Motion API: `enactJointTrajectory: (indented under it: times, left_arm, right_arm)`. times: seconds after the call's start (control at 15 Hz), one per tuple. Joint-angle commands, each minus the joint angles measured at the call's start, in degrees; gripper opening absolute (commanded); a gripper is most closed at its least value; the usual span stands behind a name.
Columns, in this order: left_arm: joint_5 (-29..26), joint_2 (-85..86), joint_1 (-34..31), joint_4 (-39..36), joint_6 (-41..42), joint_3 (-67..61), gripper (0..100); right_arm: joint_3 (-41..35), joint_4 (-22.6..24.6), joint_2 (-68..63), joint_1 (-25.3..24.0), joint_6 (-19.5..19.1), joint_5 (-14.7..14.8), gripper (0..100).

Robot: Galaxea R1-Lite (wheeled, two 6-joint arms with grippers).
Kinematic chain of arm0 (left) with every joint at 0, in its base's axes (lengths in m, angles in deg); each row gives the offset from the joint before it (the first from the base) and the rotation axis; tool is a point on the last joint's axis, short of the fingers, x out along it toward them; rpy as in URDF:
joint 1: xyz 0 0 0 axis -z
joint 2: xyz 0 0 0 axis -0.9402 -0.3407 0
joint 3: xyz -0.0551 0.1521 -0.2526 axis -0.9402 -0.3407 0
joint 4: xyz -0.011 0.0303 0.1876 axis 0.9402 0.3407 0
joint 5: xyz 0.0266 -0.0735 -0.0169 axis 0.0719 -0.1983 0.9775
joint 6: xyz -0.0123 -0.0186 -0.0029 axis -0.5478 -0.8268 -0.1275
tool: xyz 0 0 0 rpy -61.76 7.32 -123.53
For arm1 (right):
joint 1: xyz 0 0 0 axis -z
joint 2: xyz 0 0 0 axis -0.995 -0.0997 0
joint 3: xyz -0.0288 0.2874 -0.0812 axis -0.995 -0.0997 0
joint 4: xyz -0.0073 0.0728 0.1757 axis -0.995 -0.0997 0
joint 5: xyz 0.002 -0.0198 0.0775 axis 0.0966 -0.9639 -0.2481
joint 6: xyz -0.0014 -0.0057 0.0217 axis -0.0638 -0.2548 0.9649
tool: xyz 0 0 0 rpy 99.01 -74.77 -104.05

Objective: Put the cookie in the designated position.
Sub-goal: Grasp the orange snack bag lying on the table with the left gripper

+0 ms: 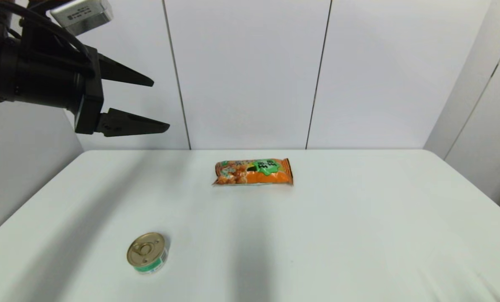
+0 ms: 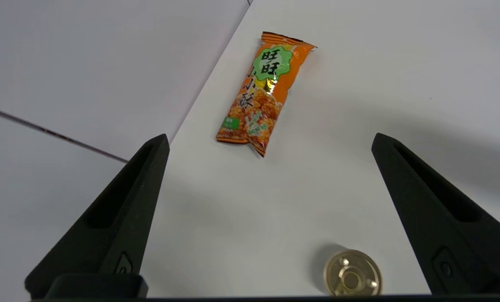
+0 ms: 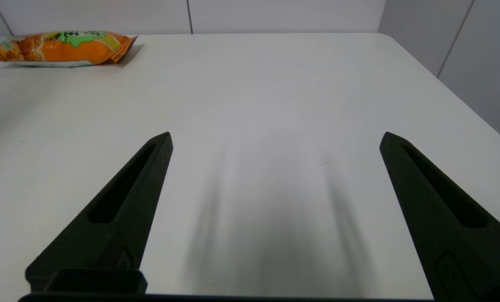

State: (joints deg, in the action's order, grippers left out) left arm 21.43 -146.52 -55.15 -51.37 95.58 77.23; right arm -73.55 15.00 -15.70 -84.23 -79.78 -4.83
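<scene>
Approach step: left hand (image 1: 159,102) held released, high above desk (image 1: 358,235); oblong orange plastic cookie packet (image 1: 254,172) ungrasped; descent onto it needed next.

White table (image 1: 358,235) w/ soft shadows, pale grey panelled wall (image 1: 250,71) behind, dark vertical seams.

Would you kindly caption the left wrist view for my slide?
Open left gripper hovers above the cookie, tin nearby.
</scene>
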Motion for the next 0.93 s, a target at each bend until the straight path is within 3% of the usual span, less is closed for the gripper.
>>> enactJointTrajectory:
  times: [0.07, 0.73, 0.93]
  left_arm:
    - [-0.2, -7.5, 1.9, 0.3, 1.6, 4.7, 100]
    - [0.0, -27.2, 8.4, -0.2, 0.9, 16.1, 100]
    - [0.0, -32.7, 10.1, -4.9, -1.6, 16.3, 100]
  right_arm:
    - [-0.5, 0.0, 0.0, 0.0, 0.0, 0.0, 100]
    - [-0.5, 0.0, 0.0, 0.0, 0.0, 0.0, 100]
    - [-0.5, 0.0, 0.0, 0.0, 0.0, 0.0, 100]
